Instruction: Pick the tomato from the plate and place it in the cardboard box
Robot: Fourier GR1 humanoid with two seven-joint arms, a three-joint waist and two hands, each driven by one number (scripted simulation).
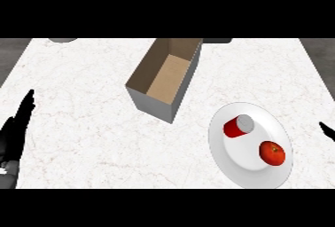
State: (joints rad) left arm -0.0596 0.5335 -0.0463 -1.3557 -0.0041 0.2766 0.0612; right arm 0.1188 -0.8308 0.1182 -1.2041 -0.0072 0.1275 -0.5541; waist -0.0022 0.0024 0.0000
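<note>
The tomato (273, 153) lies on the white plate (229, 164), toward the plate's lower right part, close to its right rim. Nothing holds it. On the same plate, up and to the left of the tomato, a red can (237, 126) lies tipped on its side, its grey end facing up and to the right. The can and the tomato are near each other but apart, with bare plate between them.

The box (152, 99) stands open on the counter (85, 133), up and to the left of the plate. It is long and narrow, set at a slant, with its near grey corner pointing toward the plate's upper left rim. Its brown floor shows inside and holds nothing visible. A strip of bare counter separates the box from the plate. The can lies on the side of the plate nearer the box, roughly between the tomato and the box's near corner.

The left hand (14, 133) shows at the view's left edge, fingers straight and pointing up, holding nothing, well apart from the box and plate. Of the right hand (326, 130) only a dark tip shows at the right edge, a clear gap to the right of the plate's right rim; I cannot tell how its fingers are set, and it touches nothing visible.

At the counter's far edge, a grey object (63, 40) and a dark object (218, 40) are cut off by the view.
</note>
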